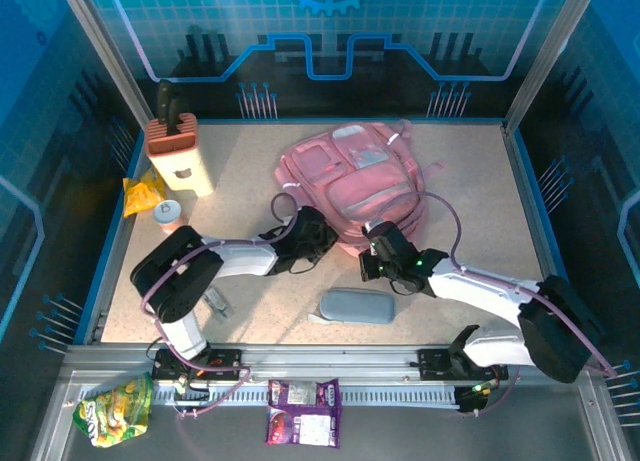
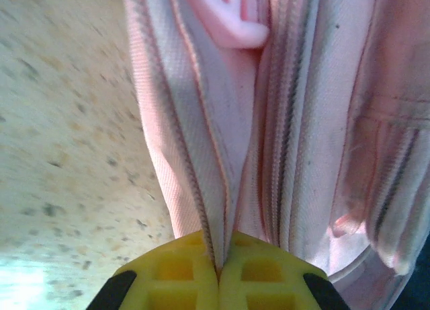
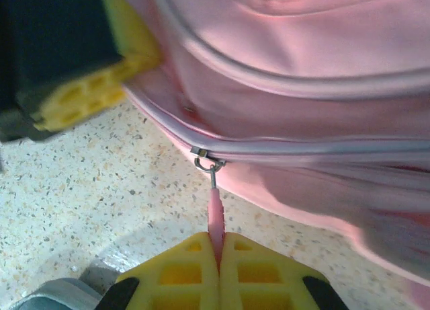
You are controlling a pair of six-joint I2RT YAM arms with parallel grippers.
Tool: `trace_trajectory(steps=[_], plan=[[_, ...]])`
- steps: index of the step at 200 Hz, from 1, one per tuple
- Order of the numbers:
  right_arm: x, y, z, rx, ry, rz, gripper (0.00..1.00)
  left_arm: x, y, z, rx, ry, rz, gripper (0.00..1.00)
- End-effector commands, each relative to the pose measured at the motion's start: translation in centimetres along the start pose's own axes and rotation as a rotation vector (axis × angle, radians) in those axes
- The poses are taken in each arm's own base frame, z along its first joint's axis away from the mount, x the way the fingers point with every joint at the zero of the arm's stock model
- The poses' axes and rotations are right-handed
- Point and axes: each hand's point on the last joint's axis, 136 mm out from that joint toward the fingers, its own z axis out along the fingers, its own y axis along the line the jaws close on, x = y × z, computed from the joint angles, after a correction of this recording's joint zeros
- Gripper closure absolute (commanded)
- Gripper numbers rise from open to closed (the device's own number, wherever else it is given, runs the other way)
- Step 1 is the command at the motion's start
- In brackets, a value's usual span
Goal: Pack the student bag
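The pink student bag (image 1: pixel 355 186) lies flat in the middle of the table. My left gripper (image 1: pixel 325 231) meets its near left edge and, in the left wrist view, the gripper (image 2: pixel 220 259) is shut on a fold of the bag's pale fabric (image 2: pixel 215 155) beside a zip line. My right gripper (image 1: pixel 375 239) is at the bag's near edge, just right of the left one. In the right wrist view that gripper (image 3: pixel 216 249) is shut on the pink zip pull (image 3: pixel 215 212), which hangs from the metal slider (image 3: pixel 205 155). The left gripper's yellow fingers (image 3: pixel 87 88) show at top left.
A grey pencil case (image 1: pixel 358 305) lies just in front of both grippers. A knife block (image 1: pixel 180 151), a yellow snack bag (image 1: pixel 143 193) and a small cup (image 1: pixel 170 214) stand at the back left. Two snack packs (image 1: pixel 115 406) (image 1: pixel 303 411) lie on the near rail.
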Motion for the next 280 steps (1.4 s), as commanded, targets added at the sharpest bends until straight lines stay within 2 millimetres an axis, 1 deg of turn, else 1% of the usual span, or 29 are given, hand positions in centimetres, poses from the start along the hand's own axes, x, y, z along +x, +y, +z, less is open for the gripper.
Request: trace_trajectory(steps=[1, 29, 44, 65, 82, 102, 110, 117, 124, 130, 134, 151, 166, 177, 185, 192, 209, 221, 237, 256, 270, 280], plan=[[2.1, -3.2, -1.5, 0.132, 0.075, -0.011, 1.00, -3.6, 0.2, -2.1, 0.009, -0.087, 0.040, 1.00], [1.9, -5.0, -3.1, 0.185, 0.076, 0.021, 1.00, -6.4, 0.7, -3.6, 0.000, -0.083, 0.069, 1.00], [1.5, -4.8, -3.4, 0.167, 0.079, 0.019, 1.00, -7.7, 0.5, -4.3, -0.007, -0.082, 0.116, 1.00], [0.4, -2.2, -3.2, 0.059, 0.062, -0.015, 1.00, -8.6, -0.3, -5.0, -0.018, -0.065, 0.186, 1.00], [-0.2, 0.7, -2.6, -0.043, 0.063, -0.063, 1.00, -9.4, -0.7, -5.2, -0.051, -0.076, 0.248, 1.00], [-0.6, 3.0, -2.0, -0.095, 0.058, -0.099, 1.00, -10.3, -0.4, -5.1, -0.096, -0.047, 0.263, 1.00], [-0.9, 3.7, -1.9, -0.122, 0.049, -0.089, 1.00, -10.3, -0.4, -5.3, -0.096, -0.037, 0.266, 0.94], [-1.2, 4.1, -1.8, -0.140, 0.042, -0.078, 1.00, -10.1, -0.3, -5.6, -0.087, -0.036, 0.264, 0.85], [-1.4, 4.5, -1.8, -0.153, 0.035, -0.071, 1.00, -9.7, -0.7, -6.1, -0.051, -0.038, 0.260, 0.77], [-1.5, 4.5, -1.8, -0.154, 0.026, -0.069, 1.00, -9.4, -1.1, -6.5, -0.011, -0.036, 0.256, 0.69], [-1.5, 4.4, -1.8, -0.148, 0.022, -0.066, 1.00, -9.1, -1.2, -6.7, 0.012, -0.035, 0.249, 0.65], [-1.4, 3.8, -1.6, -0.117, 0.021, -0.066, 1.00, -8.0, -1.0, -7.6, 0.036, -0.012, 0.207, 0.59], [-1.0, 3.4, -1.4, -0.102, 0.027, -0.066, 1.00, -5.8, -0.8, -8.3, 0.028, 0.004, 0.170, 0.50], [-1.0, 3.3, -1.4, -0.097, 0.025, -0.062, 1.00, -4.3, -0.5, -8.7, 0.031, -0.011, 0.091, 0.45], [-1.0, 3.2, -1.4, -0.092, 0.023, -0.063, 1.00, -3.2, -1.4, -9.0, 0.099, -0.022, 0.057, 0.41], [-1.1, 3.2, -1.3, -0.090, 0.020, -0.064, 1.00, -2.7, -1.7, -9.1, 0.128, -0.032, 0.021, 0.39], [-1.2, 3.2, -1.2, -0.091, 0.015, -0.073, 1.00, -1.3, -1.7, -9.1, 0.112, -0.040, -0.049, 0.38], [-1.3, 3.4, -1.1, -0.096, 0.014, -0.069, 1.00, -0.3, -1.6, -8.5, 0.097, -0.032, -0.093, 0.43], [-1.2, 3.6, -0.8, -0.105, 0.023, -0.067, 1.00, 0.6, -1.7, -7.6, 0.086, -0.025, -0.130, 0.43], [-1.0, 3.8, -0.4, -0.112, 0.035, -0.072, 1.00, 1.0, -1.5, -6.6, 0.047, -0.051, -0.160, 0.45], [-0.8, 3.8, -0.2, -0.111, 0.039, -0.071, 1.00, 1.2, -1.8, -5.8, 0.038, -0.052, -0.163, 0.47], [-0.7, 3.9, -0.1, -0.117, 0.043, -0.073, 1.00, 1.6, -1.5, -5.2, 0.014, -0.054, -0.174, 0.49]])
